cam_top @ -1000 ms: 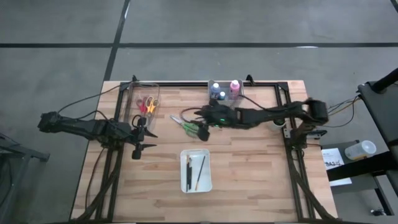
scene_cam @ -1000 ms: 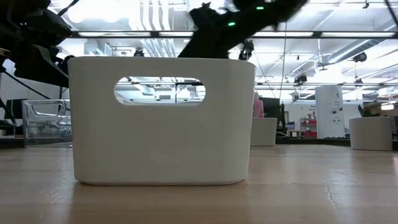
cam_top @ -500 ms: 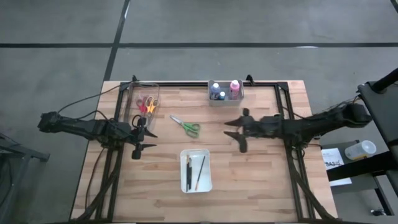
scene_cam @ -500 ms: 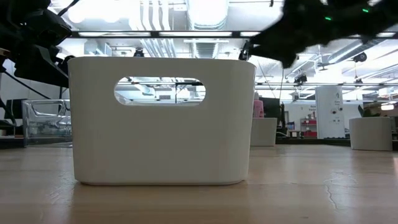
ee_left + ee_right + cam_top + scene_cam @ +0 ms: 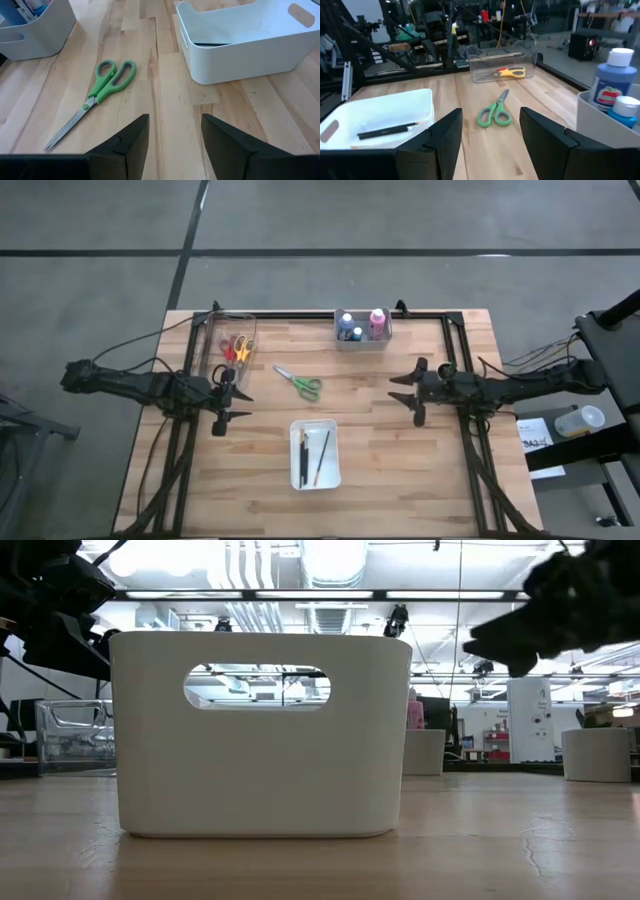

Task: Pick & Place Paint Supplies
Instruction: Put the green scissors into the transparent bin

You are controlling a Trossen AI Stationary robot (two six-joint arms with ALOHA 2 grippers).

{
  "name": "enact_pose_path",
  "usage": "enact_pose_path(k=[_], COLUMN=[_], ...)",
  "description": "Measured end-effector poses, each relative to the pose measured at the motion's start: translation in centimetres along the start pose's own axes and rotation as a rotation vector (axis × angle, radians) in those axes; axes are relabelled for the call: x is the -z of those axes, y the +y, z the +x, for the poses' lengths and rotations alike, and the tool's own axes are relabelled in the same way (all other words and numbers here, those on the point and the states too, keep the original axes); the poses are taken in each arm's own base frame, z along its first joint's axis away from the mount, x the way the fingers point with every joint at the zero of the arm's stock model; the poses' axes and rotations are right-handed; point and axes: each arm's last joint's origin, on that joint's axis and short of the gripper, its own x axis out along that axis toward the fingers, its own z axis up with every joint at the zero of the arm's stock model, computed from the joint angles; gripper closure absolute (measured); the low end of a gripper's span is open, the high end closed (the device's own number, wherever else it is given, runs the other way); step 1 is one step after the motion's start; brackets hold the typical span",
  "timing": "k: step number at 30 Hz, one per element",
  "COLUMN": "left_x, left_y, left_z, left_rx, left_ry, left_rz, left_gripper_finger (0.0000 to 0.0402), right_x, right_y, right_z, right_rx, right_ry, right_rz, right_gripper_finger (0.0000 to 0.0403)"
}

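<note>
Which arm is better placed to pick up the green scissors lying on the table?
Probably the left: the left gripper is open and nearer the green scissors than the open right gripper.

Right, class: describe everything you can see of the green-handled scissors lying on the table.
The green scissors have two bright green loop handles, which look plastic, and plain metal blades. They are shut and lie flat on the bare wooden table, apart from everything else. From above, the blades point toward the clear box that holds the other scissors, and the handles toward the table's middle. The white tray sits nearer the front. Neither tool touches them.
</note>
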Motion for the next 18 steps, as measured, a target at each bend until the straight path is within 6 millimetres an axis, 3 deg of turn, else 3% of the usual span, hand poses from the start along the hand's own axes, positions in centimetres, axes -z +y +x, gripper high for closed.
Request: enact_pose_path(k=[4, 12, 18], left_x=[0.0, 0.0, 0.0], left_y=[0.0, 0.0, 0.0], left_z=[0.0, 0.0, 0.0], left_rx=[0.000, 0.000, 0.000], left_ry=[0.000, 0.000, 0.000], left_rz=[0.000, 0.000, 0.000], left_gripper_finger=[0.0214, 0.0214, 0.0214], right_x=[1.0, 1.1, 0.3], right_y=[-0.5, -1.0, -1.2], right_z=[-1.2, -3.0, -4.3], right_rx=[0.010, 0.025, 0.012], right_ry=[-0.026, -0.020, -0.115], right_rz=[-0.012, -0.013, -0.003], right_gripper_finger=[0.0209, 0.0209, 0.0209])
